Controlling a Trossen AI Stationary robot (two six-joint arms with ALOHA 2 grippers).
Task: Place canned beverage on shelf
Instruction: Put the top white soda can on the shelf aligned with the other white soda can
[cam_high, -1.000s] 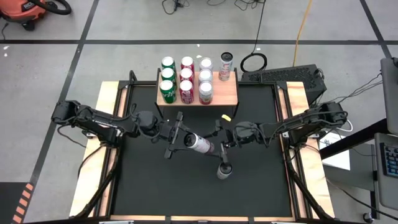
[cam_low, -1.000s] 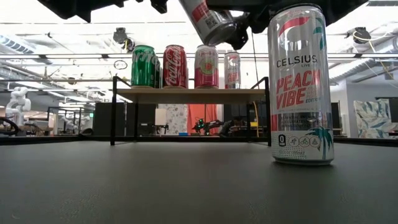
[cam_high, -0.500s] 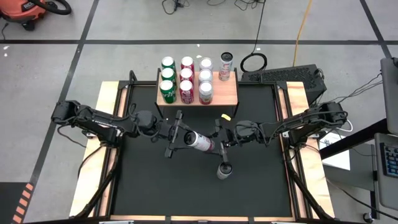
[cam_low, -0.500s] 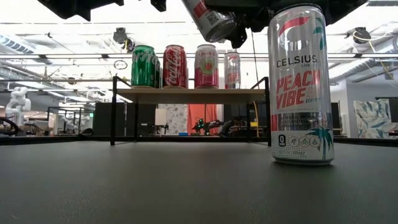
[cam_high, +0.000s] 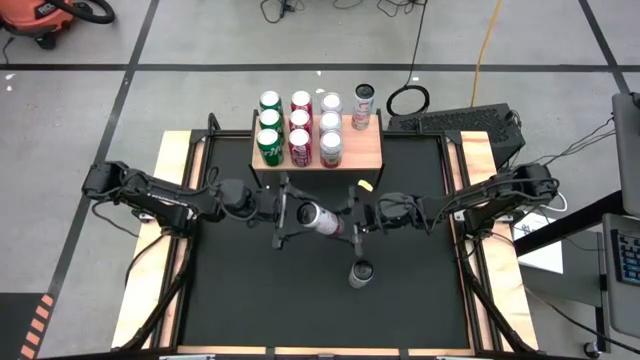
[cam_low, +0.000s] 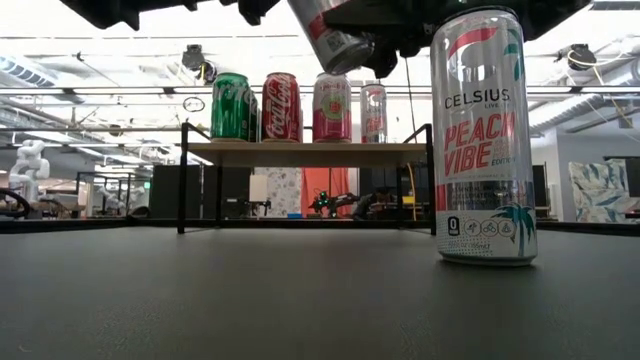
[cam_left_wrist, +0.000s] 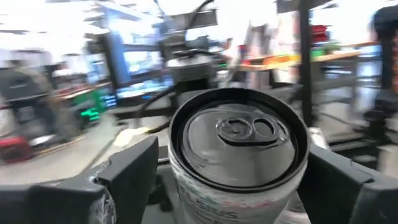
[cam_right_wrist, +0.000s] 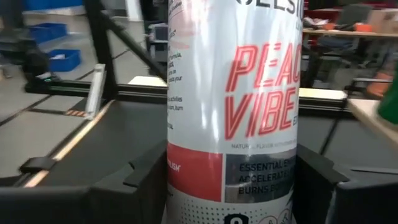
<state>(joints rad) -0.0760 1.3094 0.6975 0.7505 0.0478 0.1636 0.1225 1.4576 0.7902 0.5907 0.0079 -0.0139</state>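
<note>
The black tabletop (cam_high: 300, 300) carries the shelf (cam_high: 366, 150), which stands just behind both pincers. On the shelf are three rows of cans: green (cam_high: 269, 142), red (cam_high: 300, 143) and pink-white (cam_high: 330, 147), and one slim can (cam_high: 362, 107) alone at its end, on the side of the right pincer. In the low view the red can (cam_low: 281, 106) shows the Coca-Cola script; the writing on the others is too small to read.

The two pincers meet over the middle of the tabletop. Between them a slim can (cam_high: 318, 218) is in the air, lying tilted. The left pincer (cam_high: 281, 212) has its fingers (cam_left_wrist: 134, 171) on both sides of the can's top end, but I cannot tell if they still press it. The right pincer (cam_high: 352, 218) has its fingers (cam_right_wrist: 148, 180) on both sides of the can's body and seems to grip it. In the right wrist view this can (cam_right_wrist: 233, 106) reads "PEAC… VIBE", "ESSENTIAL E…", "ACCELERAT…", "BURNS BO…"; the words are cut off.

A second slim can (cam_high: 360, 272) stands upright on the tabletop, just in front of the right pincer. In the low view it (cam_low: 483, 140) reads "CELSIUS" and "PEACH VIBE". There the held can (cam_low: 333, 38) is cut off at the top and both pincers are mostly out of the frame.
</note>
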